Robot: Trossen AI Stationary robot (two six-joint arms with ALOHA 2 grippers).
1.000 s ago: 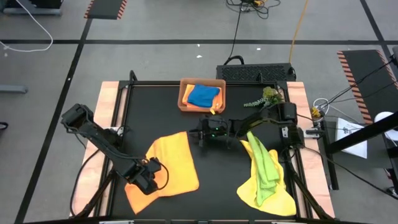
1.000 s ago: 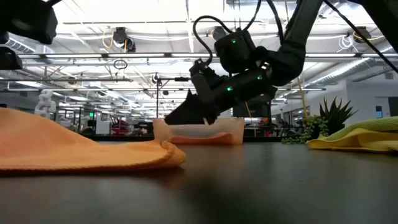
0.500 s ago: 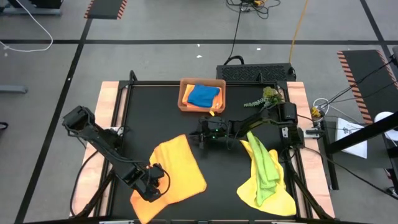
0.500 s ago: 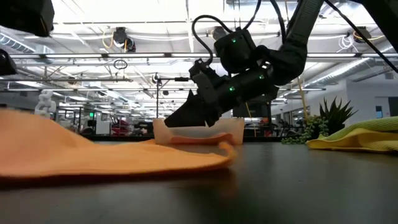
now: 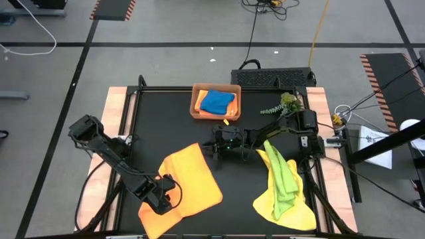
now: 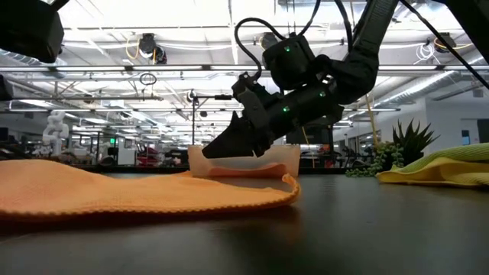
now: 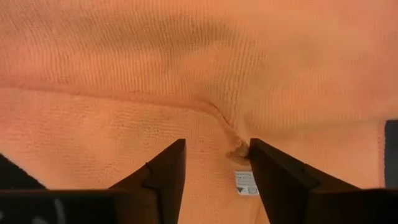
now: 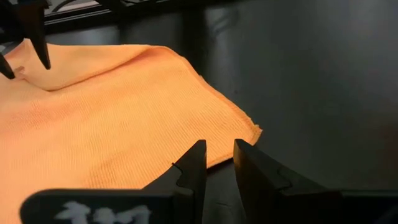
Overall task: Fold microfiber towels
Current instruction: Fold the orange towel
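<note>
An orange microfiber towel (image 5: 189, 182) lies spread on the black table at the near left. My left gripper (image 5: 163, 199) points down at its near left part. It is open (image 7: 214, 149), and its fingers stand either side of a small pucker (image 7: 235, 144) next to a white label (image 7: 247, 182). My right gripper (image 5: 208, 146) hovers over the table's middle, in front of the tray. Its fingers (image 8: 219, 152) are a narrow gap apart with nothing between them. A lime green towel (image 5: 282, 176) lies crumpled on a yellow one (image 5: 289, 209) at the near right. A blue towel (image 5: 217, 101) sits in the tray. My left gripper's open fingertips (image 7: 176, 149) come down from above to the orange towel's surface, one on each side of the pucker. Whether they touch the cloth, I cannot tell. The towel lies flat on the table.
The orange-brown tray (image 5: 196, 109) stands at the far middle. A green plant sprig (image 5: 282, 105) lies to its right. The right arm (image 5: 299, 126) reaches in from the right over the far end of the green towel. Bare black table shows between the two towel heaps (image 5: 239, 186).
My left gripper has gone down and a little toward the near edge. The orange towel has spread out toward the right, its right edge sliding farther across the table. Its raised left part has sunk flat.
</note>
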